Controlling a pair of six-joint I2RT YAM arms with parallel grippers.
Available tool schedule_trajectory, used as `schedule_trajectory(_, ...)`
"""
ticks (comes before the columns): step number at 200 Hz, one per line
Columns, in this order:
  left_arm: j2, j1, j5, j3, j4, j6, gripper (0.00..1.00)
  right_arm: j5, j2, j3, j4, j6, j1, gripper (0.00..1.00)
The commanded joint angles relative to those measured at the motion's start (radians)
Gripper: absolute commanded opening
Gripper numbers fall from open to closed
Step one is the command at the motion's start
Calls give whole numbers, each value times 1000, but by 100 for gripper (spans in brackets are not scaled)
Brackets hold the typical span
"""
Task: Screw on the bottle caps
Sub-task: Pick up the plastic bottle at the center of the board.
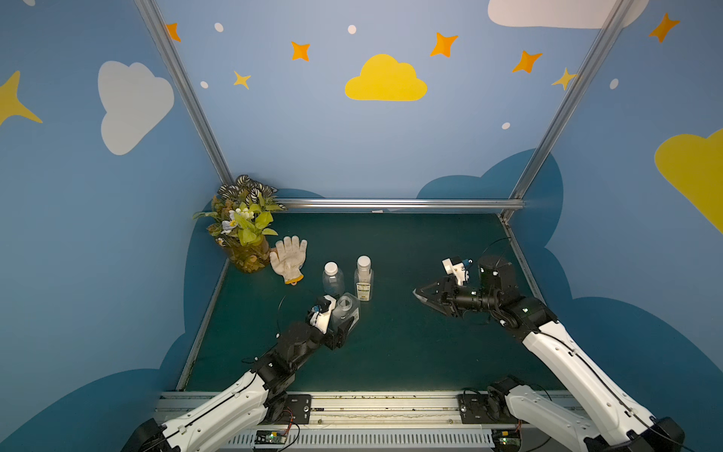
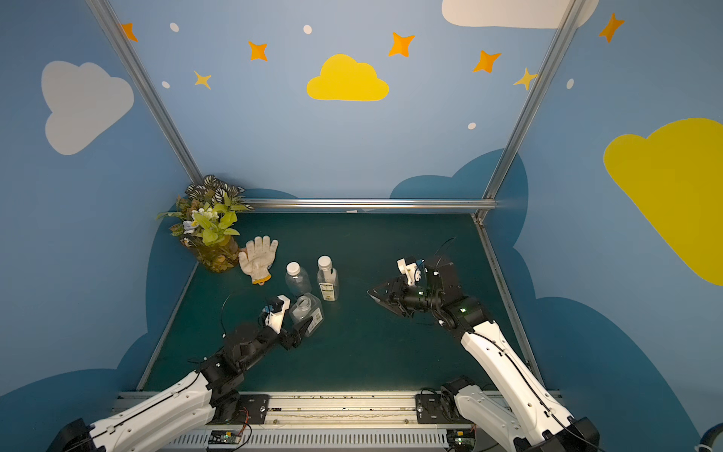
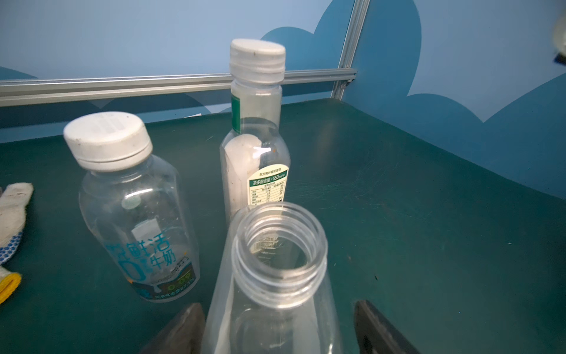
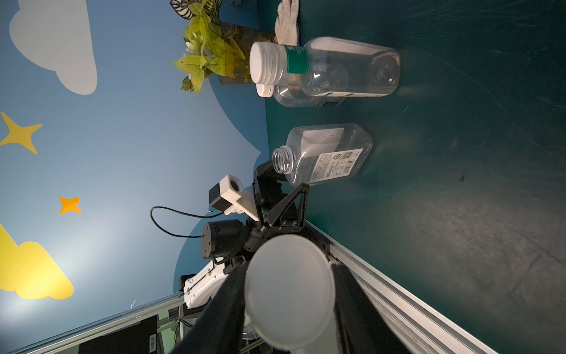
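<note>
Holding the only loose cap (image 4: 289, 294) I can see in my right gripper (image 1: 418, 293), fingers clamped on its rim, flat face toward the wrist camera. The open bottle (image 1: 346, 309) stands off to my left across bare mat, well apart from the cap. Its mouth is up and its long axis near upright, with a slight lean.

My left gripper (image 3: 278, 337) straddles the body below the shoulder. Fingers are spread and a gap shows on one side, so I see no firm clamp yet. The left arm is at the bottle; the right has to carry the cap across and line its axis up with the neck.

The round bottle (image 1: 332, 276) and tall bottle (image 1: 364, 280) stand capped just behind, so there's little room that side. The green mat (image 1: 391, 344) is flat and scuffed. The glove (image 1: 289, 258) and plant (image 1: 242, 227) sit toward the far left corner, out of the way.
</note>
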Motion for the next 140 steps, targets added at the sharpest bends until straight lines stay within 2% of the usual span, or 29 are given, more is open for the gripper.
schedule_trajectory(1,16,7,74,-11,79,36,75,8,7,27,-1,-26,7,47)
schedule_trajectory(70,90,10,84,4,112,40,57,11,26,25,-5,-47,17,46)
schedule_trajectory(101,90,11,89,7,114,38,43,9,37,30,-2,-62,23,46)
schedule_trajectory(140,119,12,188,28,147,-12,26,50,53,95,-85,-147,56,46)
